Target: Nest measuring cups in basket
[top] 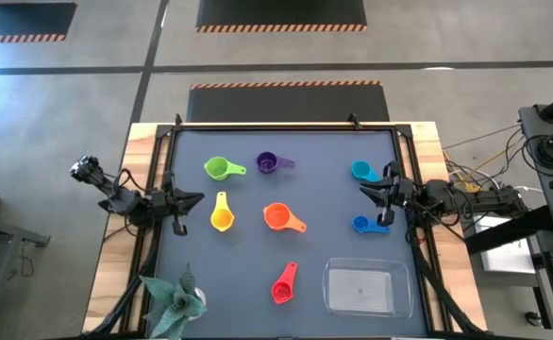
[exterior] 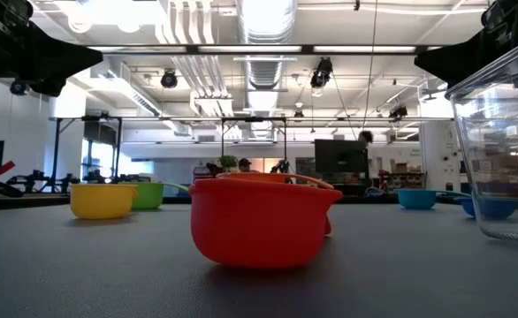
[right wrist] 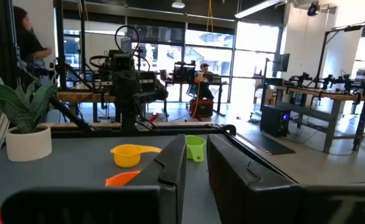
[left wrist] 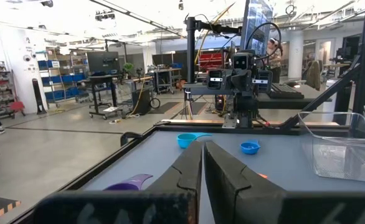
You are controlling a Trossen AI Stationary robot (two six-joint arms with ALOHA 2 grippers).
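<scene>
High view is giving you the whole desk (top: 192, 283): seven measuring cups are lying scattered, none of them in the basket (top: 368, 288), which is sitting empty near the front right corner. Your green cup (top: 218, 169) and purple cup (top: 268, 162) are resting side by side toward the far edge, left of centre. The yellow cup (top: 222, 218) and orange cup (top: 278, 217) are sitting in the middle, apart from each other. The red cup (top: 282, 287) is lying near the front edge, just left of the basket. The cyan cup (top: 362, 171) and blue cup (top: 363, 224) are sitting along the right edge.

Your left gripper (top: 196, 197) is hovering at the left edge, fingers nearly pressed together around nothing, with the yellow cup just beside its tips. Your right gripper (top: 364, 193) is hovering at the right edge between the cyan and blue cups, fingers slightly parted and likewise gripping nothing. A potted plant (top: 175, 300) is standing at the front left corner.
</scene>
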